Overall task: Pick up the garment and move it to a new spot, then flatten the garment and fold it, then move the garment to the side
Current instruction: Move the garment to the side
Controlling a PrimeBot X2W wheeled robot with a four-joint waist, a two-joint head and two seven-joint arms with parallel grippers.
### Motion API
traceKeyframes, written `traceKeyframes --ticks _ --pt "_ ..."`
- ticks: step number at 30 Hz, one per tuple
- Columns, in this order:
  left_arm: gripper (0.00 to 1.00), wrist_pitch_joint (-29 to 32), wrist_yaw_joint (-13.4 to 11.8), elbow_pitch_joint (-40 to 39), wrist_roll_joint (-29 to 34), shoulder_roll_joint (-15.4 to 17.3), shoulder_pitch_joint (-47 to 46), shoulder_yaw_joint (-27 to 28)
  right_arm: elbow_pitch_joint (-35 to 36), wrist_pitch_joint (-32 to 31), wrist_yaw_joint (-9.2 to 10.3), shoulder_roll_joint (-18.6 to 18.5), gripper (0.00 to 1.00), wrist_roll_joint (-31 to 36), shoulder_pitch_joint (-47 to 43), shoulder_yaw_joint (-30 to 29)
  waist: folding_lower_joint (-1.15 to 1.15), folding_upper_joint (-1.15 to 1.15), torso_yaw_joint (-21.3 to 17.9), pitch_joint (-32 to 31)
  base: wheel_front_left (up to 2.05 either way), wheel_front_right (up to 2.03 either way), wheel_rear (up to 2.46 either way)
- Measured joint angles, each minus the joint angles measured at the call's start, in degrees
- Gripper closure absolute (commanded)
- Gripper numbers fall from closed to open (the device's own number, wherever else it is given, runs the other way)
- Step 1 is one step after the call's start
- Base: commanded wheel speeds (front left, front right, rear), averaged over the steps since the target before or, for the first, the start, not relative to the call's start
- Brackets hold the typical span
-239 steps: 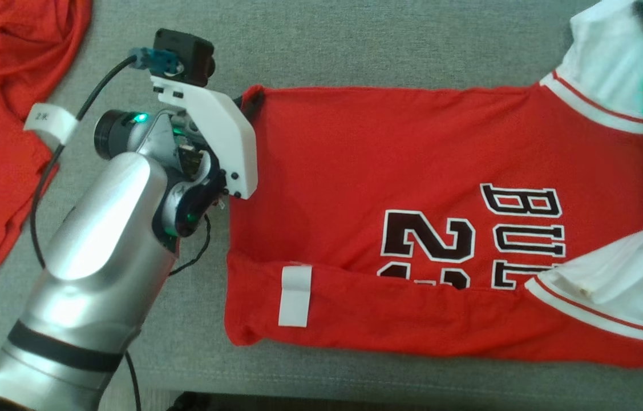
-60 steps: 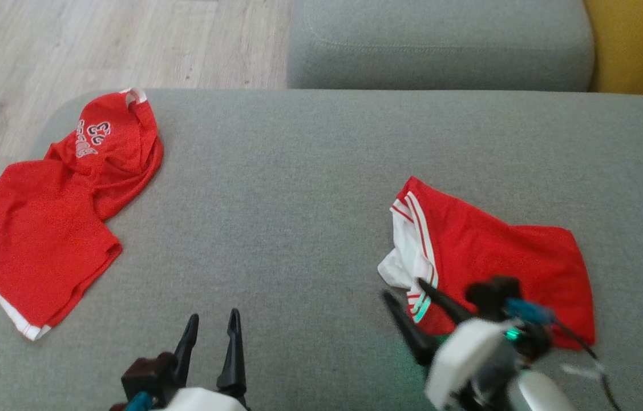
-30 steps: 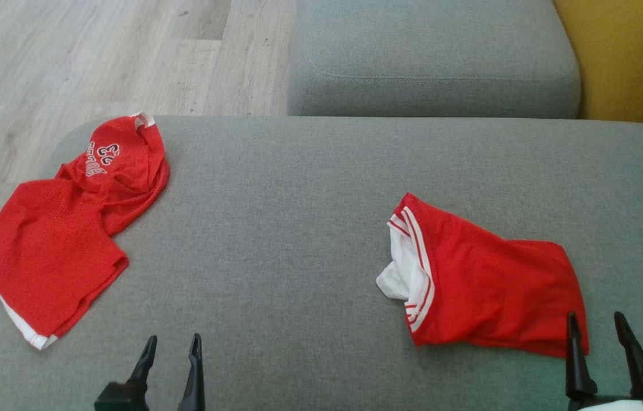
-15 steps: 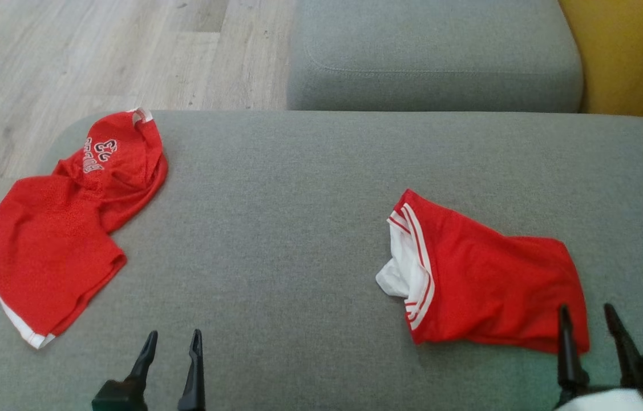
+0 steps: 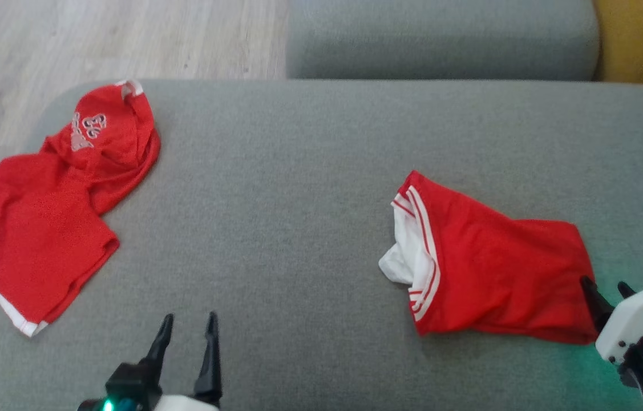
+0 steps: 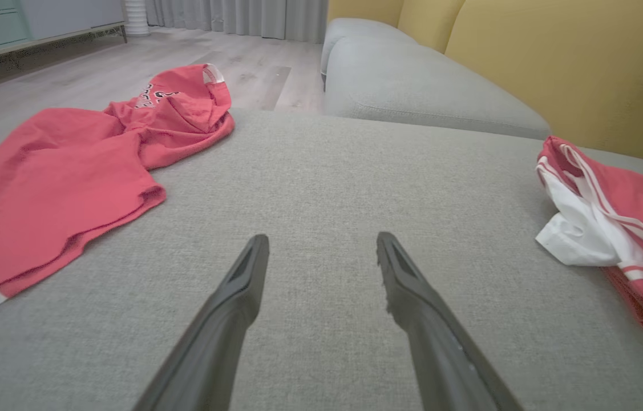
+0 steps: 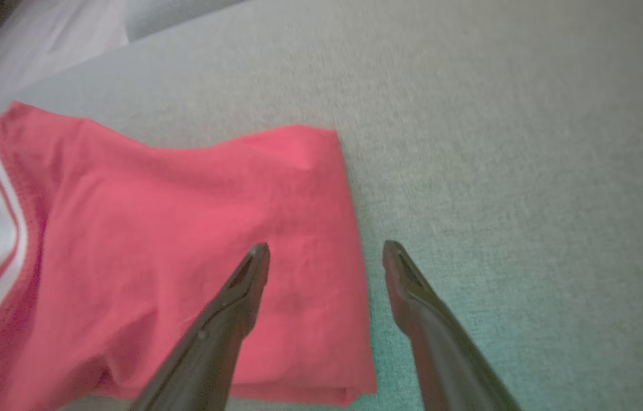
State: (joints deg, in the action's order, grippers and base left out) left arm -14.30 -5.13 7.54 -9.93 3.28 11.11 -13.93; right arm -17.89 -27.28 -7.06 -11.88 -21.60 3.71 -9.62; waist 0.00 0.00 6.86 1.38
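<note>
Red garment (image 7: 184, 240) below spread, empty right gripper (image 7: 326, 247)

A folded garment (image 5: 498, 274) is lying on the right of a cushion (image 5: 298, 171), a second garment (image 5: 47, 217) is sprawling over its left edge, and a farther cushion (image 5: 441, 40) is sitting beyond.

The left gripper (image 5: 190, 315) is sitting at the lower left of the head view and pointing up that view. Its two dark fingers (image 6: 230, 308) are standing apart, with a clear gap between the tips in the left wrist view. A green light (image 5: 107, 405) is glowing at its base. The right gripper (image 5: 603, 281) is coming in at the lower right edge, slanting up and leftward. It too is standing spread wide. The white wrist housing (image 5: 638, 317) behind it is sitting tilted.
</note>
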Motion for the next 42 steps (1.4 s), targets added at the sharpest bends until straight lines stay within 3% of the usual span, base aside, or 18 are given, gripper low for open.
traceKeyframes --ticks 9,10,11,17,21,30,39,40,41,42 --pt "0.0 0.0 0.0 0.25 -0.25 -0.07 -2.3 -0.6 -13.45 -2.5 0.0 0.55 0.0 3.69 8.68 -2.0 0.0 0.0 1.74 2.59 0.0 0.0 0.0" --pt "0.0 0.0 -0.1 0.26 -0.25 -0.07 -2.31 -0.57 -14.46 -2.65 0.0 0.75 0.29 3.15 9.16 -1.92 0.0 0.0 1.78 2.66 0.0 0.0 0.0" --pt "0.0 0.0 -0.43 0.26 -0.25 -0.05 -2.3 -0.55 -15.17 -2.48 0.0 0.94 1.0 2.65 9.66 -2.03 0.0 0.0 1.69 2.74 0.0 0.0 0.0" --pt "0.0 0.0 -1.53 -0.94 -0.62 -0.07 -2.76 -0.34 -16.6 3.04 0.0 1.14 1.0 2.03 14.31 0.62 0.0 0.0 -1.29 3.74 0.0 0.0 0.0" --pt "0.0 0.0 -1.91 -2.59 -0.62 -0.05 -3.99 0.01 -17.72 9.81 0.0 0.4 1.0 5.87 20.41 0.9 0.0 0.0 -4.97 4.78 0.0 0.0 0.0" --pt "0.0 0.0 0.66 -3.8 2.9 -0.14 -9.77 -0.07 -26.33 22.9 0.0 -4.97 1.0 18.14 35.3 -11.41 0.02 0.0 -9.42 12.01 0.0 0.0 0.0" --pt "0.0 0.0 1.2 -5.14 4.39 -0.15 -10.2 0.89 -31.79 30.22 0.0 -12.2 1.0 32.43 42.05 -24.87 0.02 0.0 -8.05 17.5 0.0 0.0 0.0" --pt "0.0 0.0 1.33 -5.41 4.46 -0.13 -10.18 1.34 -32.12 30.83 0.0 -12.4 0.86 34.09 42.7 -26.5 0.01 0.0 -7.7 17.93 0.0 0.0 0.0" --pt "0.0 0.0 1.42 -5.58 4.75 -0.11 -10.18 1.66 -32.51 31.3 0.0 -12.35 0.23 35.35 43.42 -27.94 0.0 0.0 -7.38 18.34 0.0 0.0 0.0" --pt "0.0 0.0 1.42 -5.65 4.89 -0.1 -10.16 1.83 -32.89 32.08 0.0 -12.17 0.0 36.65 44.18 -28.74 0.01 0.0 -7.12 18.76 0.0 0.0 0.0"
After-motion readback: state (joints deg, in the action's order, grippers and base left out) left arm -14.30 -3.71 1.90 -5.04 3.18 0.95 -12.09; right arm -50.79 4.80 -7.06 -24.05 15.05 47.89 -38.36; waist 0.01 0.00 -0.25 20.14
